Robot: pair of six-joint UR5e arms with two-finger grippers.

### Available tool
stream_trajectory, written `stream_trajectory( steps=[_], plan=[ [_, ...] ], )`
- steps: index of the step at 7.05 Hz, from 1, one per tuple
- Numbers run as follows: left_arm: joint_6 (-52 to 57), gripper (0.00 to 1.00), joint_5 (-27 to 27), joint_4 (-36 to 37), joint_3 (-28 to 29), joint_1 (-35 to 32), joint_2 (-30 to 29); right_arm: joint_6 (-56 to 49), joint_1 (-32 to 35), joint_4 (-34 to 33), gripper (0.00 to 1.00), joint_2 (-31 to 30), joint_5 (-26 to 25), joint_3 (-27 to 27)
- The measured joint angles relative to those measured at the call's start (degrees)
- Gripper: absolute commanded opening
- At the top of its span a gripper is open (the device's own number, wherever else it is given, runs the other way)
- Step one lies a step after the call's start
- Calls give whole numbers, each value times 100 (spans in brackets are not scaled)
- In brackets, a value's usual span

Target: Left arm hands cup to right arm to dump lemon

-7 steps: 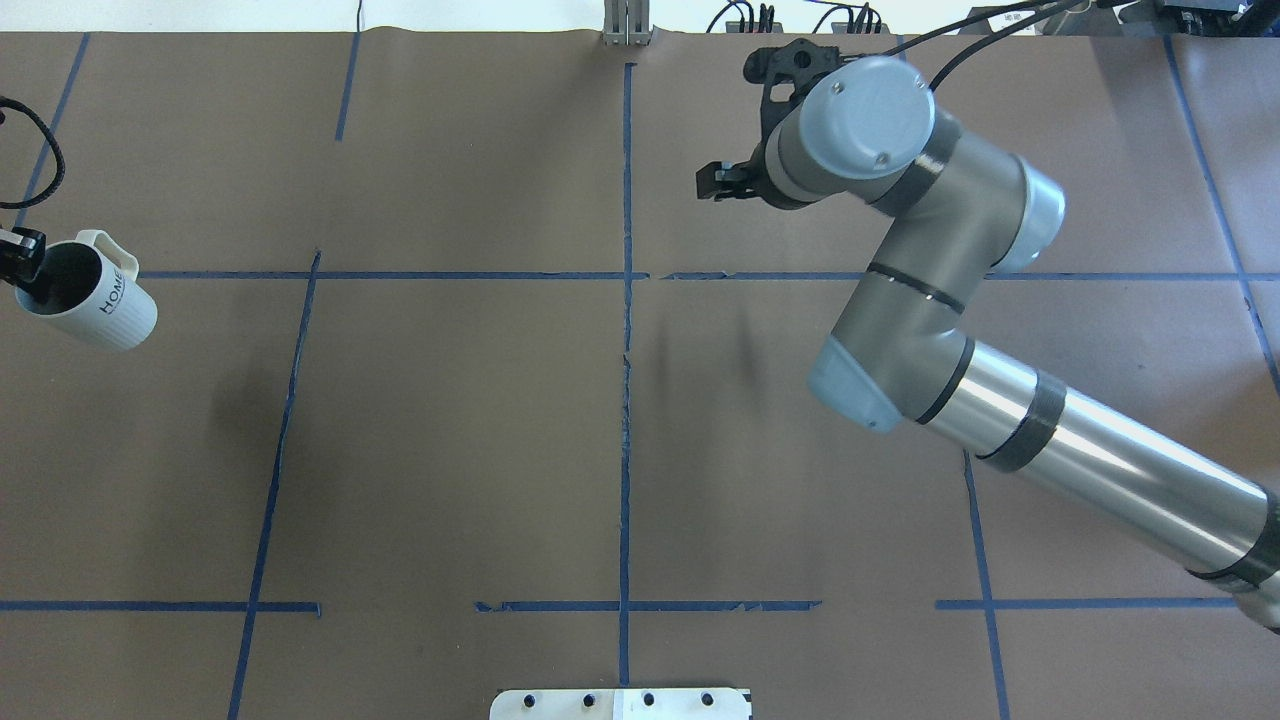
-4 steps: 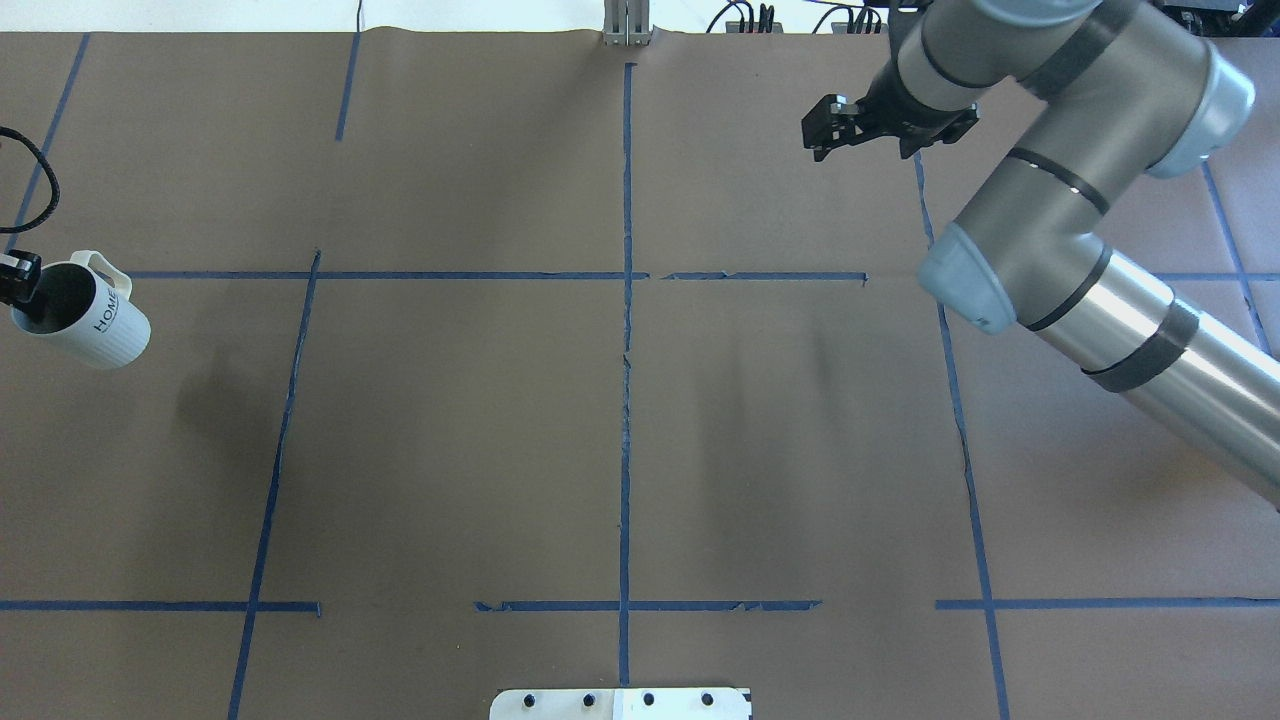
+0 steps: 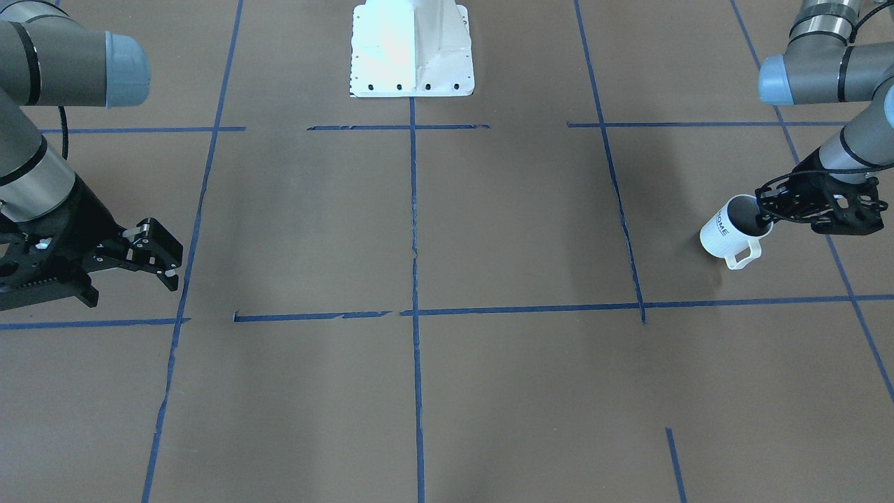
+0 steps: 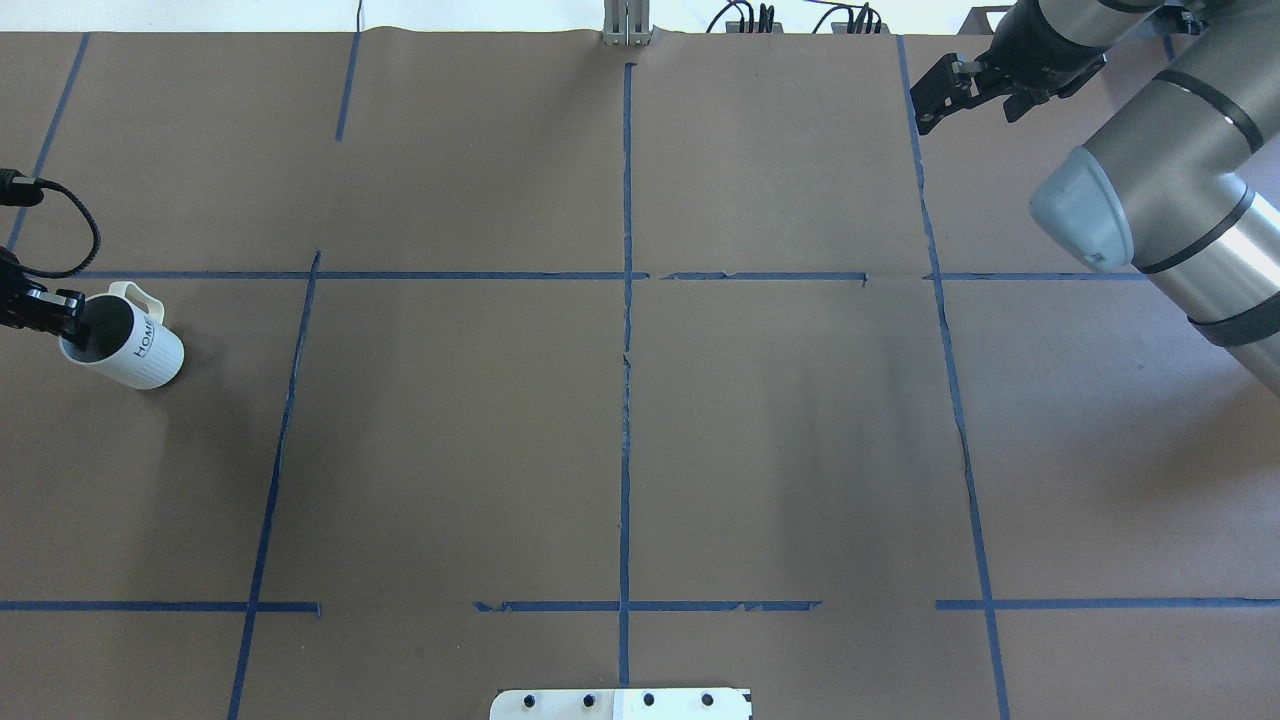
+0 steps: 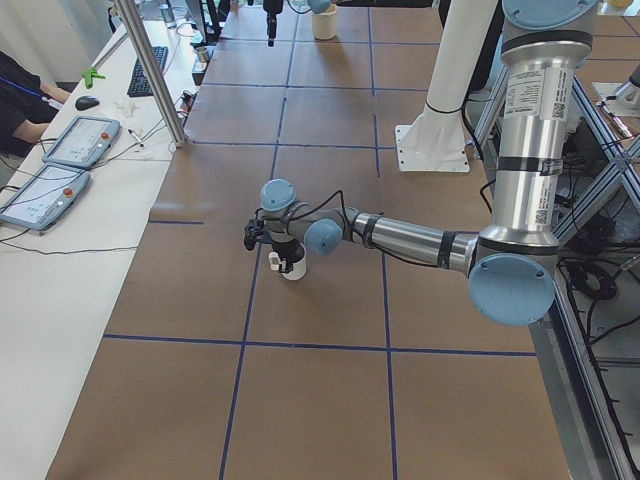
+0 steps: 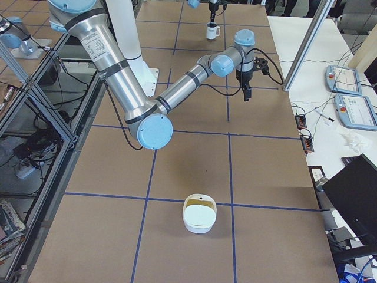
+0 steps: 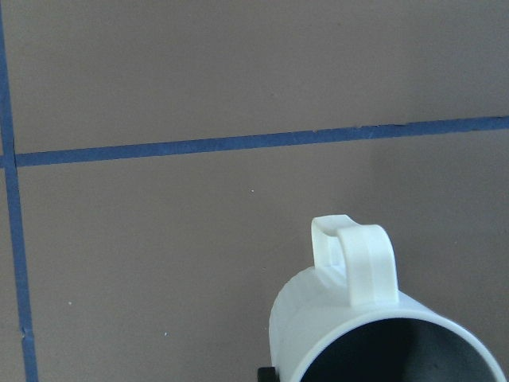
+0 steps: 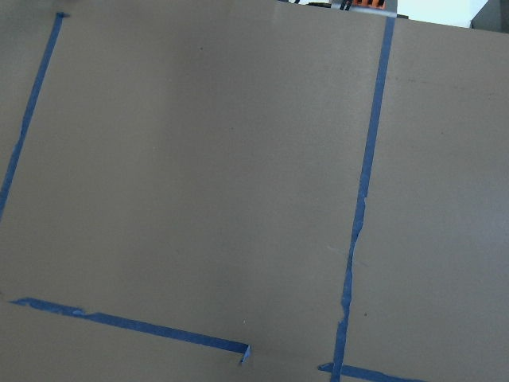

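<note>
The cream-white "HOME" cup [image 4: 130,352] is at the table's far left, tilted, low over the brown surface. I cannot tell whether it touches. It also shows in the front view [image 3: 726,232], the left side view [image 5: 292,266] and the left wrist view [image 7: 366,318]. My left gripper [image 4: 62,312] is shut on its rim, one finger inside the dark mouth. My right gripper [image 4: 935,95] is open and empty at the far right back of the table; the front view [image 3: 159,253] shows its spread fingers. No lemon shows; the cup's inside is dark.
A white bowl [image 6: 199,216] with a yellowish inside sits near the table's right end. The white robot base plate [image 3: 412,49] is at the robot's edge of the table. Blue tape lines cross the brown paper.
My right arm has swung away from the middle to the far right back corner. My left gripper has carried the cup lower and a little to the right.
</note>
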Motion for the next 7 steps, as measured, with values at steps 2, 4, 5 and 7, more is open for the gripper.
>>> stream_trajectory(
  steps=[2,4,5,7],
  plan=[
    [-57,100,-7,-63,2,91,-66,-55,33,-14,100,-29,35,4],
    [125,100,-15,601,-413,29,-106,-60,40,-12,100,-36,39,1],
    [575,100,0,1442,-808,-153,-210,-61,43,-11,100,-39,41,1],
    [1794,100,21,2906,-1296,-748,-578,-109,75,-9,100,-101,64,-5]
  ],
)
